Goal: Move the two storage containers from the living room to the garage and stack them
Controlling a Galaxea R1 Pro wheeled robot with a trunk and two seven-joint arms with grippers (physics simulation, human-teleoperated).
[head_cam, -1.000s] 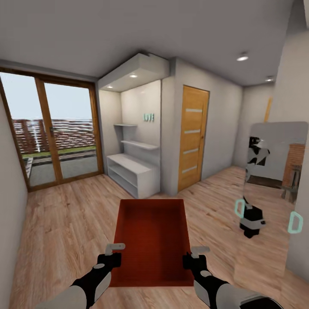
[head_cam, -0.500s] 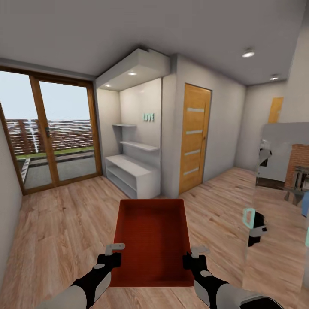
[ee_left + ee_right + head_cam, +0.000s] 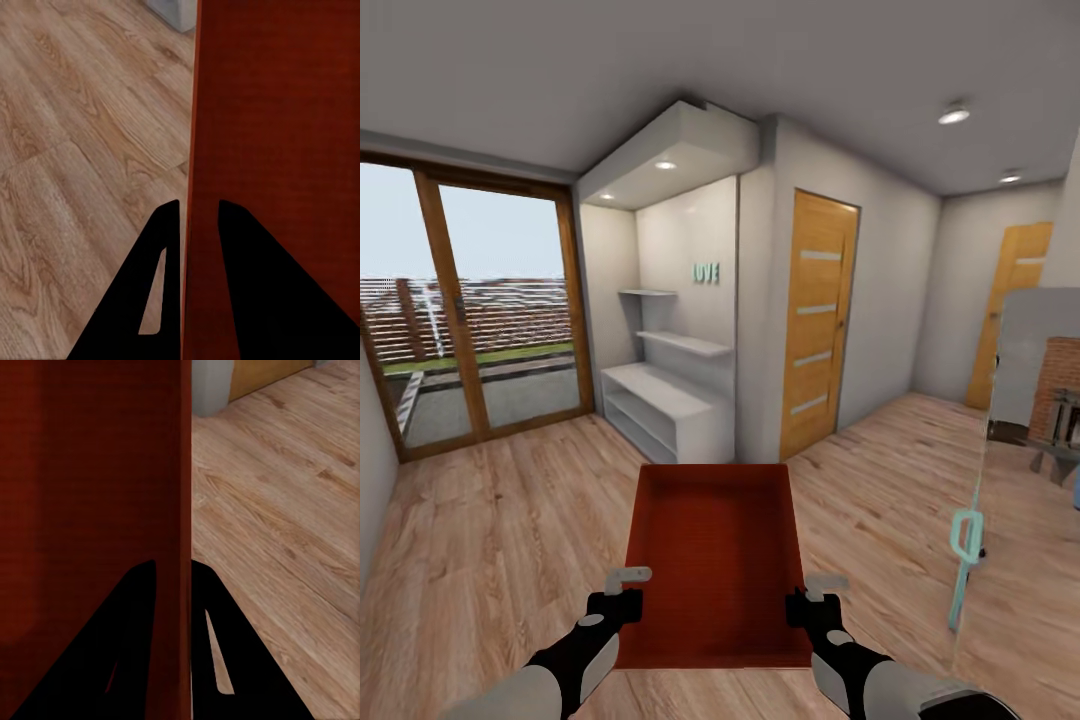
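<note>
Bin: you carry the red bin (image 3: pixel 712 560) low ahead, over the wood floor (image 3: pixel 490 540).
Grip: left gripper (image 3: pixel 198 225) and right gripper (image 3: pixel 173 581) each pinch a side wall.
Risk: thin wall grips may slip if you turn sharply near the door (image 3: pixel 817 320).

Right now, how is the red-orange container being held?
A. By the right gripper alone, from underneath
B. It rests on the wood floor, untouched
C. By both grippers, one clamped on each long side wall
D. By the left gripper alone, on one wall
C. In the head view the left gripper and the right gripper flank the storage container; each wrist view shows a side wall pinched between that gripper's fingers.
</note>
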